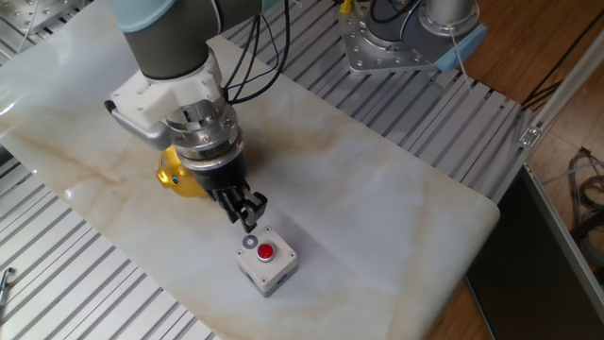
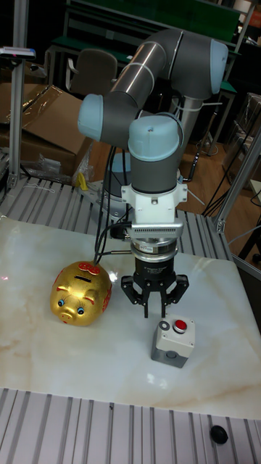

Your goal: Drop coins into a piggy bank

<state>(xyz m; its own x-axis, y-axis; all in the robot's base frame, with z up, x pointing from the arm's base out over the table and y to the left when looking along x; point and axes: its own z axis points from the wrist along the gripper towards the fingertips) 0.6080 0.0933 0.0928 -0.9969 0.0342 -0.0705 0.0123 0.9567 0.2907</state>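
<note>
The coin (image 1: pixel 249 242) is a small grey disc lying on top of the white button box (image 1: pixel 267 265), beside its red button (image 1: pixel 266 251); in the tall fixed view the coin (image 2: pixel 164 326) sits at the box's left corner. My gripper (image 1: pixel 247 217) hangs just above the coin, pointing down, open with nothing between its fingers (image 2: pixel 147 310). The gold piggy bank (image 2: pixel 81 291) stands left of the gripper, slot on its back facing up. In the fixed view the piggy bank (image 1: pixel 176 177) is mostly hidden behind the wrist.
A marble slab (image 1: pixel 377 189) carries everything; its edges drop to ribbed metal rails (image 1: pixel 85 283). My arm's base (image 1: pixel 396 38) stands at the back. Cables (image 1: pixel 255 57) trail from my arm.
</note>
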